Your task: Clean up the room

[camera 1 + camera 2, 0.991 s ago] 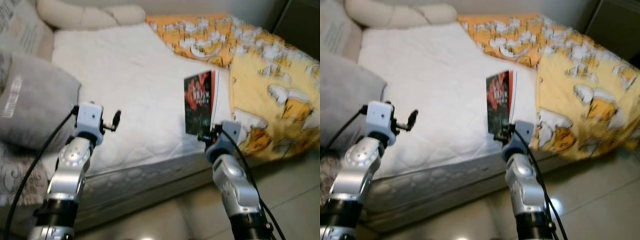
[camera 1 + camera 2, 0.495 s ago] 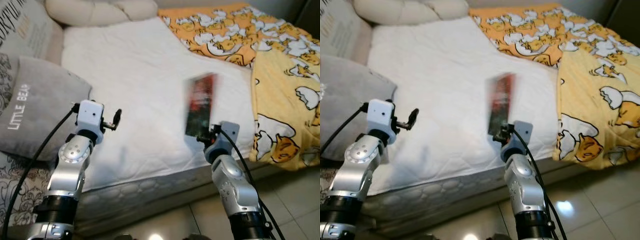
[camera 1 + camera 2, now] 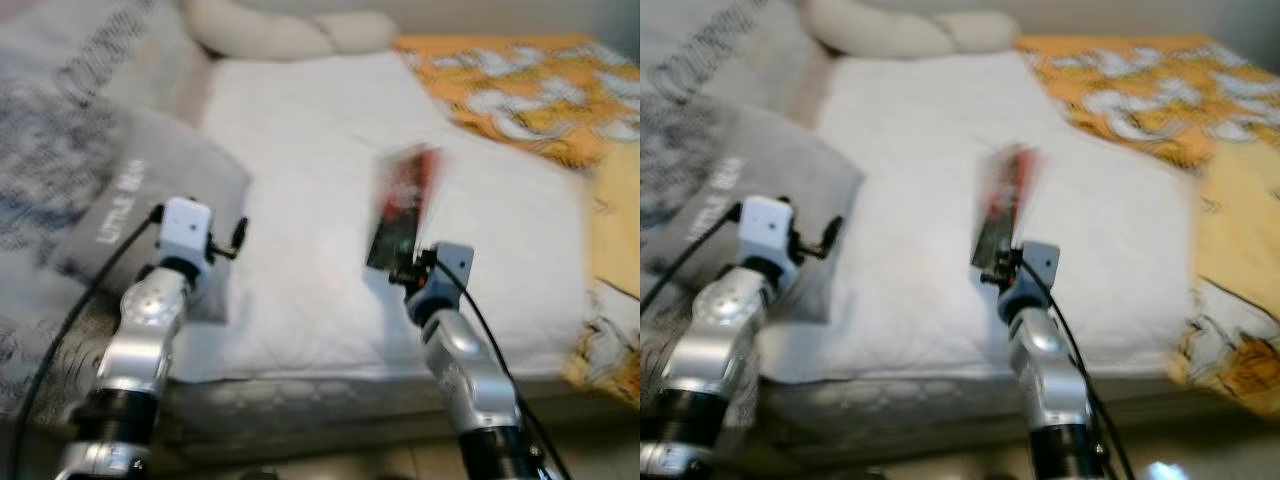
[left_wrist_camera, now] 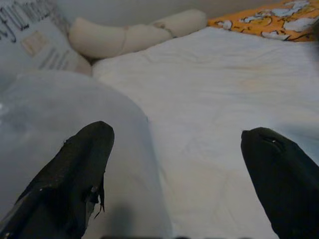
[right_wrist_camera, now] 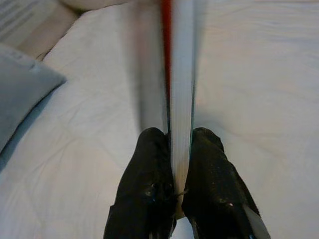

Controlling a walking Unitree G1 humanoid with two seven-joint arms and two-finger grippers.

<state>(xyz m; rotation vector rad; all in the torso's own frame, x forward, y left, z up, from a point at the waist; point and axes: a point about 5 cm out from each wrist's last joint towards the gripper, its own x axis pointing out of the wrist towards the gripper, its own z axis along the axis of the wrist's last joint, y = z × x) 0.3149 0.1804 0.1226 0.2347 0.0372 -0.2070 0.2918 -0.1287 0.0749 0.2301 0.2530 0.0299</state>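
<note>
A thin book with a dark red and black cover stands upright over the white mattress, blurred by motion. My right gripper is shut on its lower edge; in the right wrist view the two black fingers pinch the book's white page edge. My left gripper is held up near the grey pillow. Its fingers stand wide apart with nothing between them.
A grey pillow printed LITTLE BEAR lies at the bed's left. Behind it leans a larger patterned cushion. A cream bolster lies at the head of the bed. An orange and yellow duck-print blanket covers the right side.
The whole view has swung left, so the pillows take up more of the picture and the blanket less. The book stays in my right gripper and now leans slightly.
</note>
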